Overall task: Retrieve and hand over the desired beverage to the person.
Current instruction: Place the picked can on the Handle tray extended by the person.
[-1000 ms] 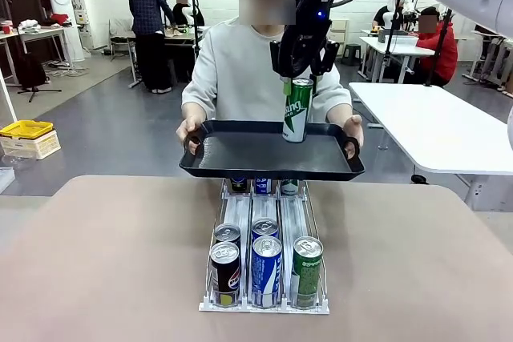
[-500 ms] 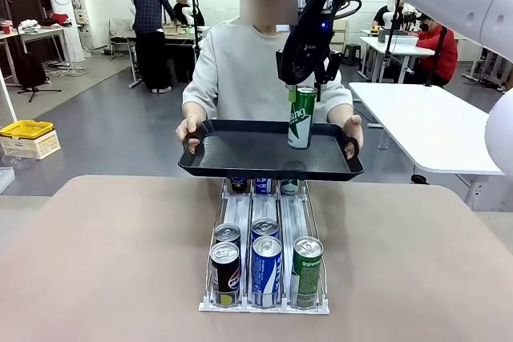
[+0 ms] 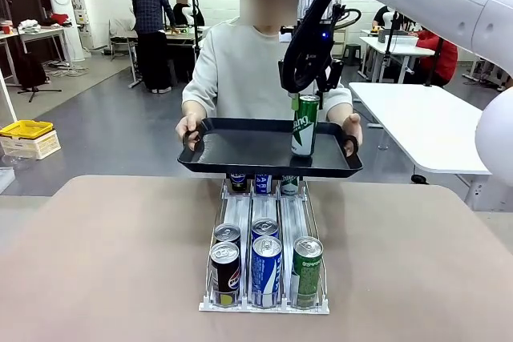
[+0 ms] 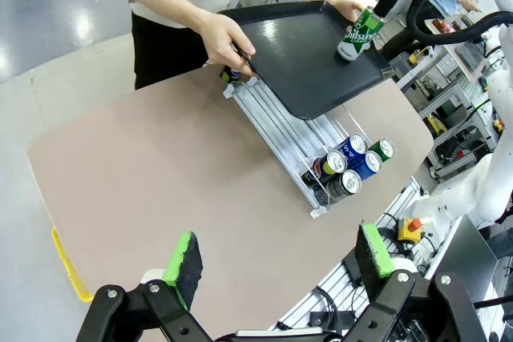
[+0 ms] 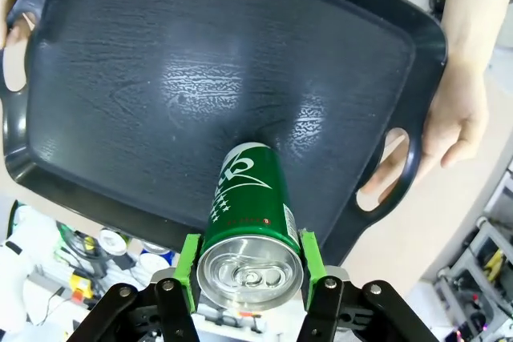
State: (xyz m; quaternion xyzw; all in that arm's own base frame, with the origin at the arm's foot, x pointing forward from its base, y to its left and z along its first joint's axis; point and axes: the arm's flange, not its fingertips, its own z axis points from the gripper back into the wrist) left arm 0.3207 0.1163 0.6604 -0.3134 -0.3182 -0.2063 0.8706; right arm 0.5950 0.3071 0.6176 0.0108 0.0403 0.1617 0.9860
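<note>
Delivery is the step in hand: the right gripper (image 3: pixel 304 100) is holding the green can (image 3: pixel 304 127) over the black tray (image 3: pixel 232 154), which the person (image 3: pixel 236 70) is holding out beyond the far edge of the bench (image 3: pixel 104 254). Its fingers are clamping the can near the top rim, one green pad on each side, as the right wrist view is showing. The can is hanging a little tilted, low inside the right part of the tray, near the handle that the person's hand (image 3: pixel 353 128) is gripping. Whether its base is touching the tray floor I cannot tell. The left gripper (image 4: pixel 278 255) is hovering high above the bench, its fingers wide apart with nothing between them. The rack (image 3: pixel 264 222) on the bench is carrying more cans in three lanes.

As I judge it, the next move is calling for lowering until the base is sitting flat on the tray. After that comes parting the fingers and rising straight up, so the pads are not dragging the can over. The tray is hand-held and may sway, so a gentle release is needed.
</note>
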